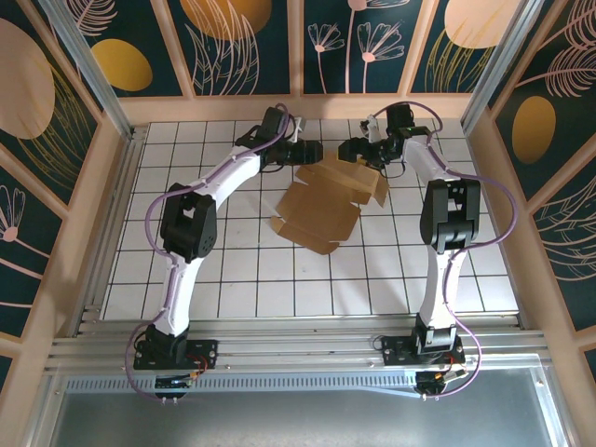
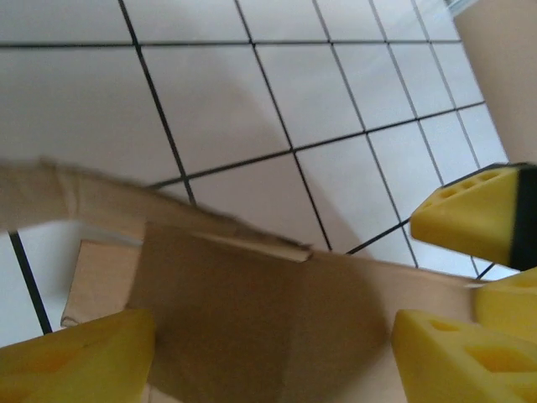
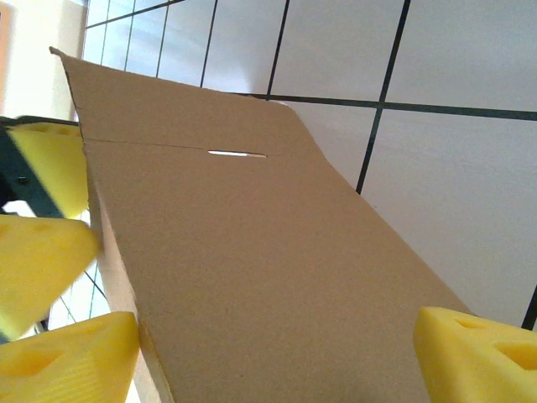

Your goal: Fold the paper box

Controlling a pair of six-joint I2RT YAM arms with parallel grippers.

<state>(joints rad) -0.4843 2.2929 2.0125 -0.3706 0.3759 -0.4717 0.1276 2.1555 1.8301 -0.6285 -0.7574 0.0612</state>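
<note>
Lying partly folded | paper box (image 1: pixel 318 216) | brown corrugated, far flaps raised

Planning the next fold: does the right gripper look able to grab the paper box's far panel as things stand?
Probably yes: the right gripper is open, the paper box panel seems to sit right between its fingers, and nothing covers it.

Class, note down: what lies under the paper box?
The white tiled table shows around the paper box, its black grid lines running under the cardboard. The tiles directly beneath are covered, so whatever might lie there cannot be seen.
</note>
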